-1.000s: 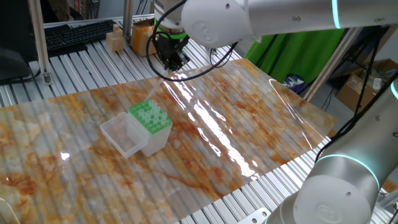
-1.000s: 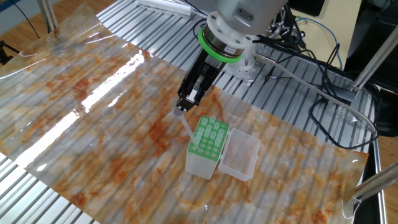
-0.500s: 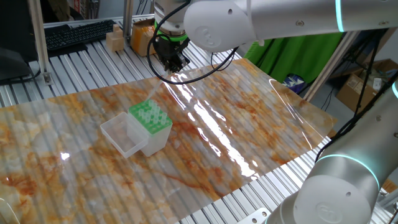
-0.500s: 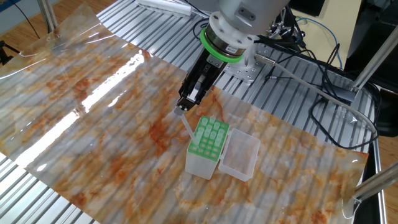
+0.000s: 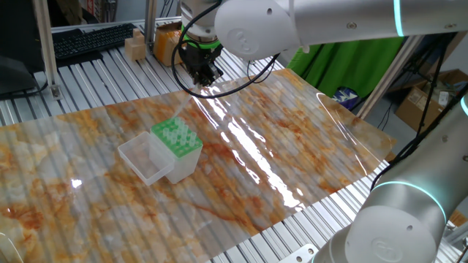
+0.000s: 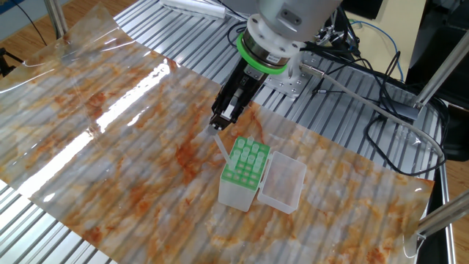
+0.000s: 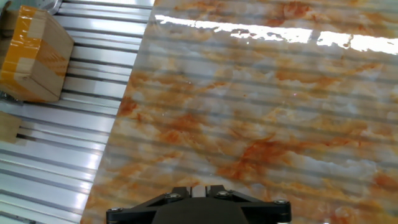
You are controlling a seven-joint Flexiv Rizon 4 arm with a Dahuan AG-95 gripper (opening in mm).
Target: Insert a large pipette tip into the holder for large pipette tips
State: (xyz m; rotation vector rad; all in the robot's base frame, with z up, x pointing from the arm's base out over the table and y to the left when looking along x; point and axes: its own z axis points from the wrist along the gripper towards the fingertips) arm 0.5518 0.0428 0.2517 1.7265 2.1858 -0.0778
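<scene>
The holder for large pipette tips (image 5: 176,136) is a clear box with a green rack plate, and it stands on the marbled sheet with its clear lid (image 5: 142,160) hinged open beside it. It also shows in the other fixed view (image 6: 246,161). My gripper (image 6: 217,125) hangs above and beside the rack, shut on the large pipette tip (image 6: 221,147). The tip slants down toward the rack's near edge. From the first fixed view my gripper (image 5: 202,78) is behind the rack. In the hand view my gripper (image 7: 200,188) shows only a sliver of whitish plastic between nearly closed fingers. The rack is out of that view.
A yellow-taped cardboard box (image 7: 32,55) and a wooden block (image 5: 135,47) sit on the slatted metal table beyond the sheet's edge. A keyboard (image 5: 88,40) lies at the back left. Cables (image 6: 366,81) run behind the arm.
My gripper has barely moved with the tip still in it. The holder has not moved.
</scene>
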